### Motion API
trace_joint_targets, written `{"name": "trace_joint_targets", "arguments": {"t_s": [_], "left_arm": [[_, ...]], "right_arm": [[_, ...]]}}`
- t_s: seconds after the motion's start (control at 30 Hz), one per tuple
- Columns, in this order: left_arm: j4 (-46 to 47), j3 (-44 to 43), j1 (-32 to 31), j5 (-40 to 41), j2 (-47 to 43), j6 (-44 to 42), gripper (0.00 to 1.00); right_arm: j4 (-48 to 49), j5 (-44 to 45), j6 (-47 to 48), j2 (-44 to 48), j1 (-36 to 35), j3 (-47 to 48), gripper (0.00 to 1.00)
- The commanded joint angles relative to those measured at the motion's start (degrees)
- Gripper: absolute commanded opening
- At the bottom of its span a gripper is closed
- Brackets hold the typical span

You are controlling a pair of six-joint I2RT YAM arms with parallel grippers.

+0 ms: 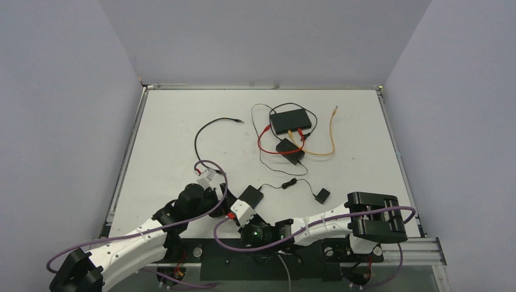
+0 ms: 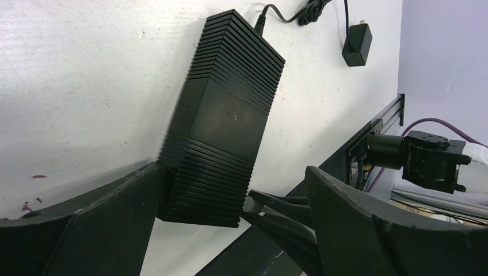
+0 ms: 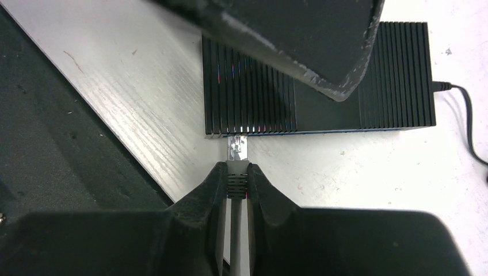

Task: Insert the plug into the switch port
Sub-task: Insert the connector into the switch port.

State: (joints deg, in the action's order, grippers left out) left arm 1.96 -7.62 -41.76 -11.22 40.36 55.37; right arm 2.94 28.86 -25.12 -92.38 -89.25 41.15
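Observation:
The switch (image 2: 221, 115) is a black ribbed box lying near the table's front edge, also seen as the switch (image 1: 251, 195) from above. My left gripper (image 2: 233, 172) stands open around its near end, with the left finger against the box's side and the right finger well apart. My right gripper (image 3: 236, 167) is shut on the plug (image 3: 236, 148), a clear connector with a grey boot. The plug's tip meets the switch's long side (image 3: 230, 133). How far it sits in the port is hidden.
A power lead (image 2: 299, 11) runs from the switch's far end to a small black adapter (image 1: 321, 195). Further back lie a second black box (image 1: 290, 120) with red and orange cables, a black brick (image 1: 290, 151) and a loose black cable (image 1: 207, 128). The table's front rail (image 3: 52, 132) is close by.

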Motion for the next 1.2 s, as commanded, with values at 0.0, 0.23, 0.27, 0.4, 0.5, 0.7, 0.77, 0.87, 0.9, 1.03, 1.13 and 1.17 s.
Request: {"name": "trace_joint_targets", "arguments": {"t_s": [0.0,0.23,0.27,0.4,0.5,0.7,0.77,0.87,0.9,1.03,1.13,1.17], "left_arm": [[3.7,0.1,-3.7,-6.9,-0.1,4.4,0.88],[6.6,1.4,-7.6,-5.6,1.1,5.9,0.84],[6.9,1.7,-7.9,-5.5,1.4,6.1,0.83],[8.4,2.6,-9.7,-4.6,2.4,6.9,0.80],[10.0,3.3,-10.3,-4.5,3.1,7.5,0.73],[11.0,4.3,-11.0,-4.2,3.8,7.6,0.57],[11.3,4.5,-11.4,-4.2,3.9,7.4,0.51],[11.5,4.9,-12.2,-3.6,4.3,7.2,0.44],[11.6,5.2,-12.6,-3.5,4.4,7.2,0.43],[12.7,6.1,-13.5,-3.3,5.1,7.4,0.39],[14.1,6.7,-13.9,-3.0,5.7,7.7,0.36],[14.4,6.8,-14.2,-3.0,5.9,7.7,0.36]], "right_arm": [[7.6,-0.1,-1.4,0.8,3.9,1.0,0.00],[10.9,-2.4,-0.3,2.6,5.5,-1.0,0.00],[11.3,-2.5,-0.2,3.0,5.7,-1.5,0.00],[12.5,-2.9,0.7,3.7,6.3,-2.1,0.00],[12.9,-3.2,1.0,4.2,6.6,-2.3,0.00],[13.4,-3.2,1.9,5.0,7.0,-2.8,0.00],[13.4,-3.1,2.1,5.4,7.1,-3.0,0.00],[13.5,-2.9,2.6,6.2,7.2,-3.0,0.00],[13.5,-2.8,2.7,6.3,7.2,-3.0,0.00],[14.3,-2.2,3.3,7.5,7.2,-3.2,0.00],[15.5,-1.7,3.7,8.3,7.2,-3.5,0.00],[15.6,-1.7,4.0,8.3,7.2,-3.4,0.00]]}}
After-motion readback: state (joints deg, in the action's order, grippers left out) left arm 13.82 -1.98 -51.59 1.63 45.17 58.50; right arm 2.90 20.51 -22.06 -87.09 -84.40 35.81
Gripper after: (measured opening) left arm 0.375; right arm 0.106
